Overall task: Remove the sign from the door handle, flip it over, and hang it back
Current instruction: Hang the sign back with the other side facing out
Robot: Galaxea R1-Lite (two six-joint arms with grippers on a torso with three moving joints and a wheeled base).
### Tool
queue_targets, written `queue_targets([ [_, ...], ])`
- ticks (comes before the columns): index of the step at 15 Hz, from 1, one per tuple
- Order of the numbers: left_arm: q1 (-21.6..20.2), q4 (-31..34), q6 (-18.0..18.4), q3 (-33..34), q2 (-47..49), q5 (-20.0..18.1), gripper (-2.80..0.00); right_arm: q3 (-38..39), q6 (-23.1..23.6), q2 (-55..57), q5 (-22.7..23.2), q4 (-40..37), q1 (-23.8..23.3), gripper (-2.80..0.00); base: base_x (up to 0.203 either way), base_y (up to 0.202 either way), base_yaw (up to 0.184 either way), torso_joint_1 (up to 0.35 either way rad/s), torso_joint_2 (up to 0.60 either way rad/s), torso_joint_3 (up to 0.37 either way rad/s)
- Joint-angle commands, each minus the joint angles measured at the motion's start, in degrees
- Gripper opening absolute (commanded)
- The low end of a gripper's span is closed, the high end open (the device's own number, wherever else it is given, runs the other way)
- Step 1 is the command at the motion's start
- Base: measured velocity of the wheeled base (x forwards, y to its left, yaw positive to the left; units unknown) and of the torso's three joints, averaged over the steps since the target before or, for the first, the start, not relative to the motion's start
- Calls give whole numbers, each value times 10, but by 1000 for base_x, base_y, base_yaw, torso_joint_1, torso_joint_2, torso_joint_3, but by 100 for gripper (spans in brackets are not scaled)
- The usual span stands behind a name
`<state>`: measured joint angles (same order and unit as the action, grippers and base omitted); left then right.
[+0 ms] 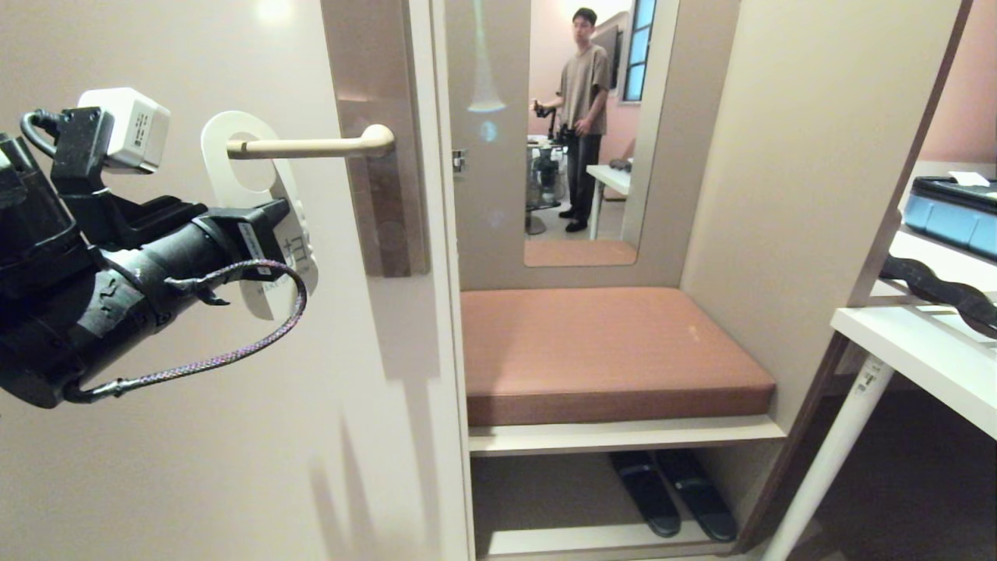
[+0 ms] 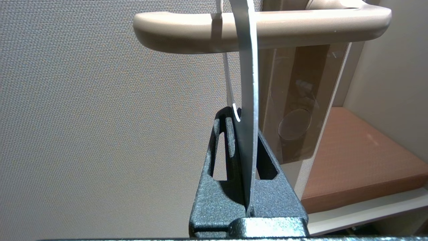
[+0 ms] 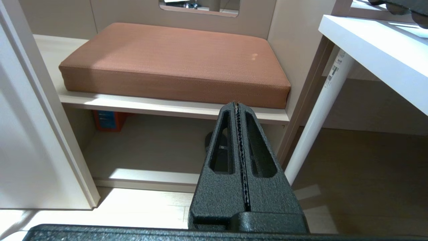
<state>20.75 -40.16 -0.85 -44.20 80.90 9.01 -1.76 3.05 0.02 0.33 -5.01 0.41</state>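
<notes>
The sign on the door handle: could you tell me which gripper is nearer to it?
Left. The left gripper is shut on the sign, which hangs on the handle. The right gripper is shut and empty, off by the bench cushion.

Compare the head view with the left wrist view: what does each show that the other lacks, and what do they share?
Only the head view shows the sign's white face with its round hole around the door handle, a person reflected in the mirror, the slippers and the white table.

Only the left wrist view shows the left gripper shut on the sign, seen edge-on, with the fingers pressing both faces.

Both show the sign on the handle, the metallic plate, the door and the brown cushion.
</notes>
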Motion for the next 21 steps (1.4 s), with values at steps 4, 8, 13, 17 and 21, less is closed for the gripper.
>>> queue_targets([
  [4,0,-2,0,-4,7,0,-280,0,0,0,0,0,0,-280,0,0,0,0,0,0],
  [8,1,-1,2,-47,24,0,-280,0,0,0,0,0,0,-280,0,0,0,0,0,0],
  [13,9,-1,2,-48,26,1,-280,0,0,0,0,0,0,-280,0,0,0,0,0,0],
  [17,14,-1,2,-41,25,1,-280,0,0,0,0,0,0,-280,0,0,0,0,0,0],
  [21,24,-1,2,-40,24,2,-280,0,0,0,0,0,0,-280,0,0,0,0,0,0],
])
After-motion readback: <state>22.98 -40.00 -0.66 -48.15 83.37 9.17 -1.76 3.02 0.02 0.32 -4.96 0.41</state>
